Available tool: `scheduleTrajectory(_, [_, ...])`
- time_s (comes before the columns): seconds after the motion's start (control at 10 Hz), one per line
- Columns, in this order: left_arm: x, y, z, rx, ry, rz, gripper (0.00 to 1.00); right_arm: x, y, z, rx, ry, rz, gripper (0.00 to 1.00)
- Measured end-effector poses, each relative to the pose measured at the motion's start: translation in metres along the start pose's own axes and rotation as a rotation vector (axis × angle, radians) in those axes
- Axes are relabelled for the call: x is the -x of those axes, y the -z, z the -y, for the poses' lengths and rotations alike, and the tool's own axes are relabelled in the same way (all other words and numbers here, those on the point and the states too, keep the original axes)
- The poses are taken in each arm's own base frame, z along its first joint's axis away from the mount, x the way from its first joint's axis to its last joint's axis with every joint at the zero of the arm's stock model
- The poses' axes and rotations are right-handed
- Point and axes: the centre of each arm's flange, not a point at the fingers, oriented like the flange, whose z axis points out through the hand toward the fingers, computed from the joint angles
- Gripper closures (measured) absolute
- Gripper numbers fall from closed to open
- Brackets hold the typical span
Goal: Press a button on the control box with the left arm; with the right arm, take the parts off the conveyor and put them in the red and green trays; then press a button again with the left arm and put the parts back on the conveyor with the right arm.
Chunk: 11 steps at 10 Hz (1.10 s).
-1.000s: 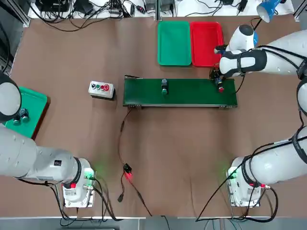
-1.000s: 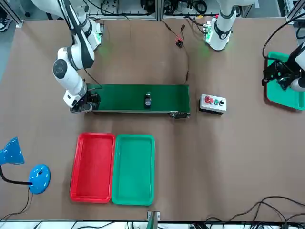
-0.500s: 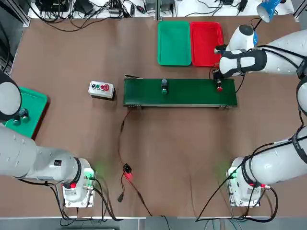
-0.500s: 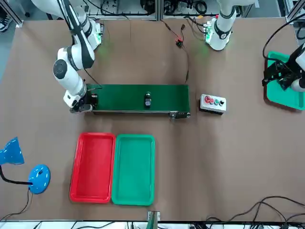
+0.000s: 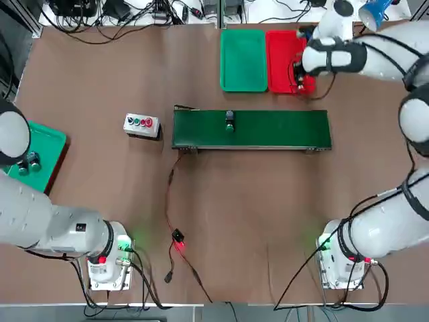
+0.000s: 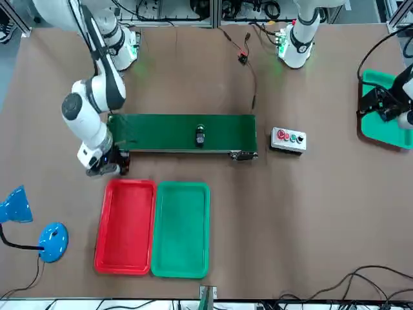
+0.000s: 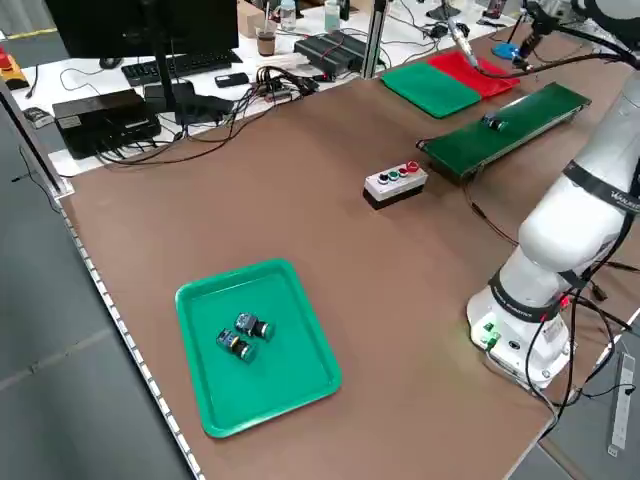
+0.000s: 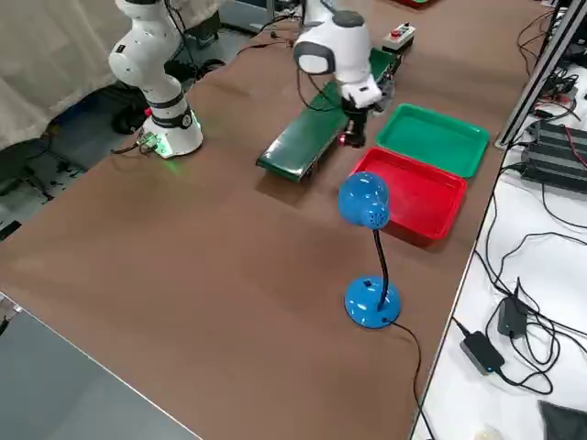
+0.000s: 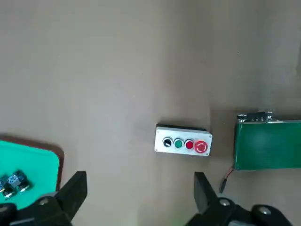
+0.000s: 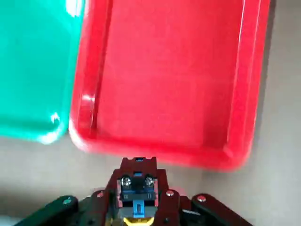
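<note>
My right gripper (image 5: 299,78) is shut on a red-capped part (image 10: 136,189) and holds it just above the near edge of the red tray (image 5: 288,40). The green tray (image 5: 243,59) lies beside the red one, and both trays hold nothing. A green-capped part (image 5: 229,121) sits on the green conveyor (image 5: 268,131) near its middle. The control box (image 5: 141,125) with its coloured buttons stands off the conveyor's left end. My left gripper (image 9: 138,193) hangs open at the table's left side, well back from the box.
A second green tray (image 7: 290,370) under the left arm holds two small parts (image 7: 240,335). A blue desk lamp (image 8: 367,206) stands by the red tray's outer side. A cable (image 5: 171,201) runs from the conveyor toward the arm bases.
The right gripper shut on the red-capped part at the conveyor's right end and carried it off the belt to the red tray's near edge. The left arm has not moved.
</note>
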Motion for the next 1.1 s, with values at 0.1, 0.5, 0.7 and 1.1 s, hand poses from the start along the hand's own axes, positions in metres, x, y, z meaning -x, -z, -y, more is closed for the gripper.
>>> scheduleTrajectory(0.1, [-0.001,-0.001,0.001,0.0,0.002,0.002,0.0,-0.026,-0.018,-0.005,0.002,-0.011,-0.01,0.67])
scheduleTrajectory(0.5, [-0.001,-0.001,0.002,0.0,0.002,0.002,0.0,-0.08,-0.087,-0.051,0.021,-0.075,-0.023,0.67])
scheduleTrajectory(0.7, [-0.001,-0.001,0.002,0.0,0.002,0.001,0.0,-0.089,-0.106,-0.05,0.02,-0.071,-0.023,0.67])
scheduleTrajectory(1.1, [-0.001,-0.001,0.002,0.0,0.002,0.001,0.0,-0.094,-0.12,-0.041,0.019,-0.053,-0.017,0.64])
